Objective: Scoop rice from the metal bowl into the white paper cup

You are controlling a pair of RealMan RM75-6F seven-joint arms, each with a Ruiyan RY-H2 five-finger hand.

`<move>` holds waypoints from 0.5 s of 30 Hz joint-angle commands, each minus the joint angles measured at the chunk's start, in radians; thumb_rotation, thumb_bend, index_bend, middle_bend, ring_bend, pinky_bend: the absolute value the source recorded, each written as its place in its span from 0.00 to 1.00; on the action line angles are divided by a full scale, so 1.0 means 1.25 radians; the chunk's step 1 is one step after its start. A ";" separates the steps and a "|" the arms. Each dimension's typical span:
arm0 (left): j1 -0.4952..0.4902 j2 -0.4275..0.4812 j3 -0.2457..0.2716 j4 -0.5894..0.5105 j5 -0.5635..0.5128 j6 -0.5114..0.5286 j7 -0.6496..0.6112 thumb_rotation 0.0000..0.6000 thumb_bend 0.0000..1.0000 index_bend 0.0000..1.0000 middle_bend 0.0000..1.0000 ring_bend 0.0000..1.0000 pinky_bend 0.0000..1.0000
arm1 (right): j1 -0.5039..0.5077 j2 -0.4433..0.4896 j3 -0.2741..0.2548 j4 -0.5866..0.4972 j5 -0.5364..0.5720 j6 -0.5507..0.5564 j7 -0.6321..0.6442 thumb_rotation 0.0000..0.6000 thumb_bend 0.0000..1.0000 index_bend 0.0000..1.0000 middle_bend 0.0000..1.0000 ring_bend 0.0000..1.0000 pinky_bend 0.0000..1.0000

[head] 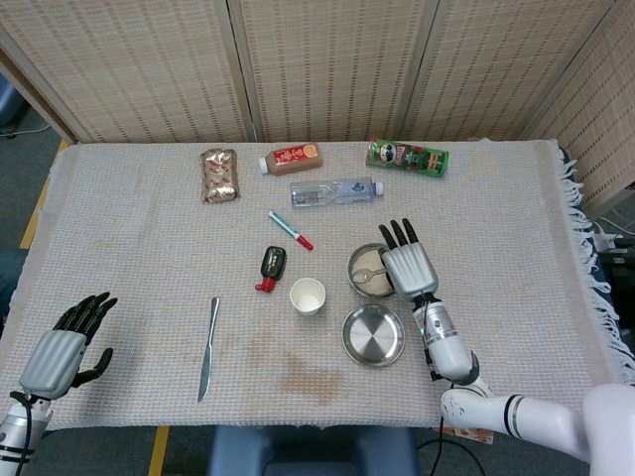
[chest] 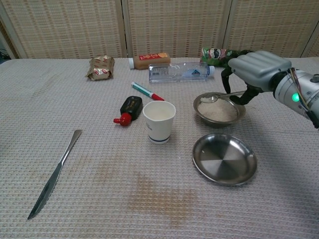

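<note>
The right hand (chest: 256,67) is hovering over the far right edge of the round metal bowl of white rice (chest: 219,108), its dark fingers (chest: 238,97) curling down and pinching the handle of a small metal spoon (chest: 219,96), whose scoop is sitting level just above the rice at the bowl's far left rim. The white paper cup (chest: 159,121) is standing upright on the cloth-covered bench (chest: 99,169), to the left of the bowl and apart from it. An empty shallow steel dish (chest: 224,158) is lying just in front of the bowl. Over at the near left corner, the left hand (head: 60,347) is resting with its fingers spread, gripping nothing. A table knife (chest: 54,175) is lying well left of the cup.
</note>
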 commanded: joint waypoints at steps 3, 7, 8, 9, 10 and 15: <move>-0.002 0.001 0.000 0.001 -0.003 -0.005 -0.007 1.00 0.45 0.00 0.00 0.00 0.13 | 0.015 0.010 0.014 -0.049 0.009 0.008 -0.028 1.00 0.32 0.70 0.09 0.00 0.00; -0.003 0.009 0.002 -0.005 -0.006 -0.013 -0.021 1.00 0.45 0.00 0.00 0.00 0.13 | 0.038 0.002 0.027 -0.077 0.029 0.010 -0.064 1.00 0.32 0.70 0.09 0.00 0.00; -0.003 0.011 0.002 -0.006 -0.006 -0.013 -0.023 1.00 0.45 0.00 0.00 0.00 0.13 | 0.043 -0.002 0.030 -0.081 0.033 0.011 -0.072 1.00 0.32 0.70 0.09 0.00 0.00; -0.004 0.012 0.003 -0.006 -0.005 -0.013 -0.026 1.00 0.45 0.00 0.00 0.00 0.13 | 0.049 -0.006 0.033 -0.084 0.038 0.012 -0.081 1.00 0.32 0.70 0.09 0.00 0.00; -0.004 0.013 0.004 -0.006 -0.004 -0.014 -0.029 1.00 0.45 0.00 0.00 0.00 0.13 | 0.058 -0.012 0.037 -0.086 0.046 0.012 -0.093 1.00 0.32 0.70 0.09 0.00 0.00; -0.008 0.016 0.007 -0.003 0.000 -0.020 -0.042 1.00 0.45 0.00 0.00 0.00 0.13 | 0.095 -0.042 0.047 -0.083 0.075 0.014 -0.146 1.00 0.32 0.70 0.09 0.00 0.00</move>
